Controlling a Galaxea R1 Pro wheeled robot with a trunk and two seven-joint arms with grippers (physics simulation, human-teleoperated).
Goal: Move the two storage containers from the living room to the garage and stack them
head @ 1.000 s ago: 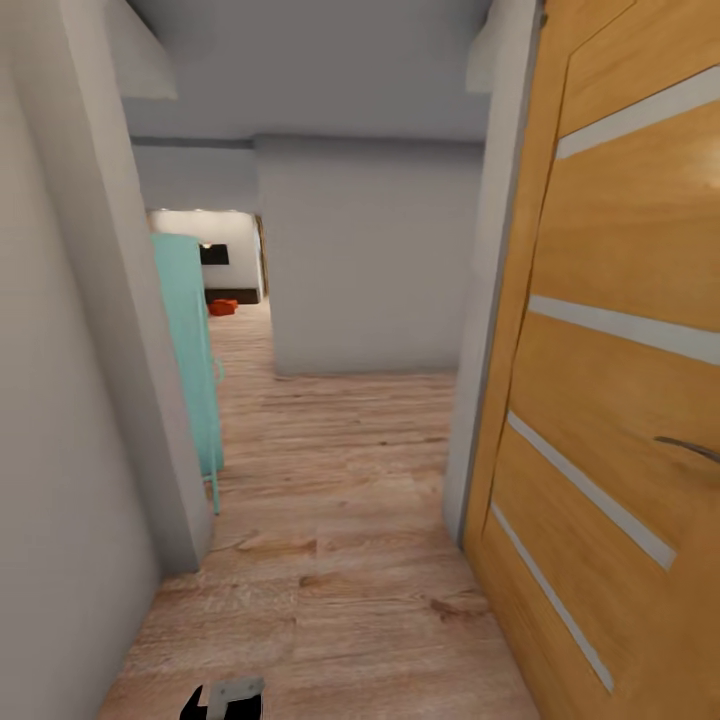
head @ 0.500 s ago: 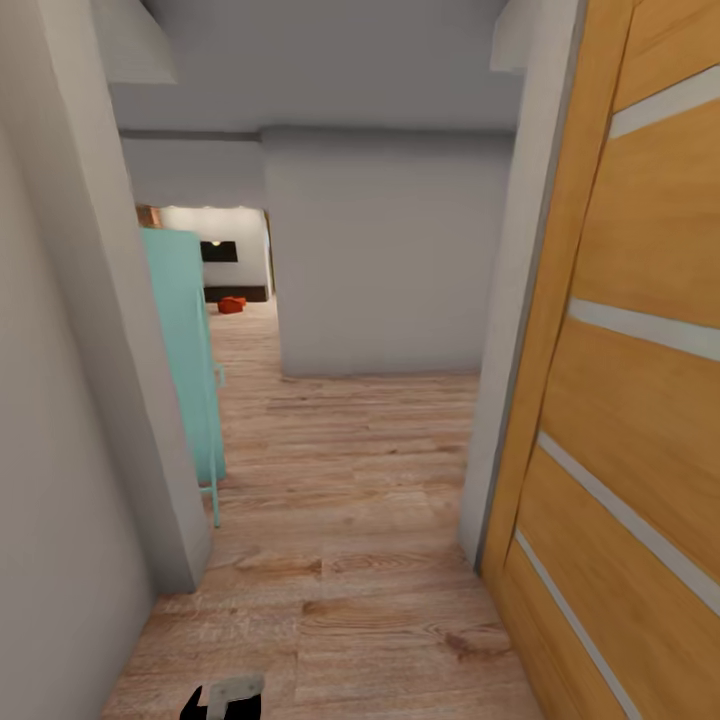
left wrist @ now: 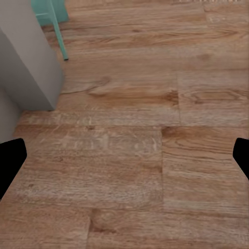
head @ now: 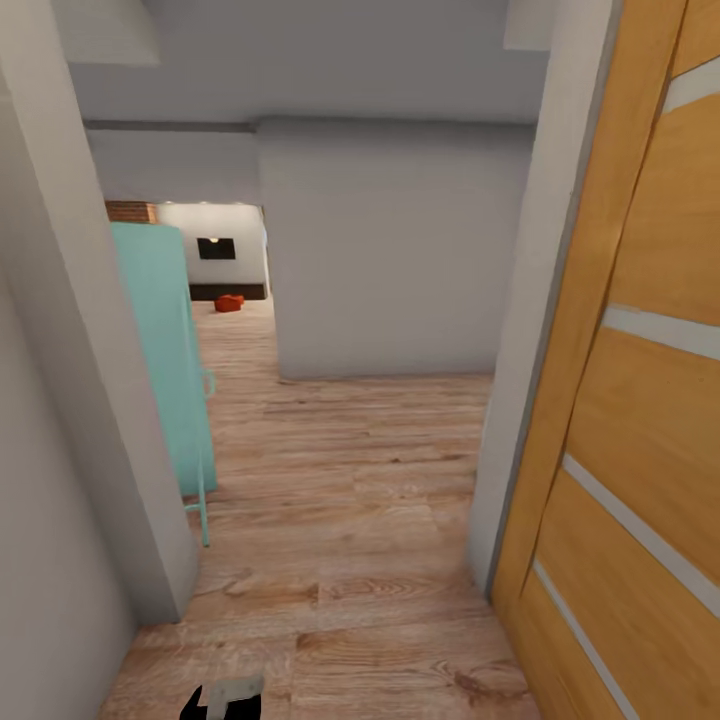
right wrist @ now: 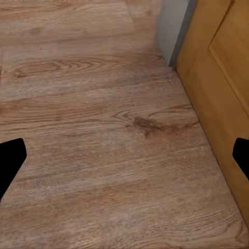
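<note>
Far down the hallway, one orange-red storage container [head: 229, 302] sits on the wood floor of the living room, in front of a dark low cabinet [head: 228, 291] and under a black TV [head: 216, 248]. It is small at this distance and I cannot make out its details. My left gripper [left wrist: 124, 161] hangs open over bare wood planks, with its black fingertips [left wrist: 10, 161] far apart. My right gripper [right wrist: 124, 161] is open too, above the planks, with nothing between its fingers.
An orange-wood door [head: 640, 400] with frosted strips stands open at the right, close to my right gripper [right wrist: 223, 78]. A teal panel [head: 160, 350] on a thin stand and a grey wall corner [head: 90, 420] narrow the left side. A grey wall [head: 390, 260] blocks straight ahead; the passage continues left of it.
The whole view has shifted: the camera has moved slightly forward in the doorway. The door fills less of the right side, and a strip of red brick has come into sight at the far left.
</note>
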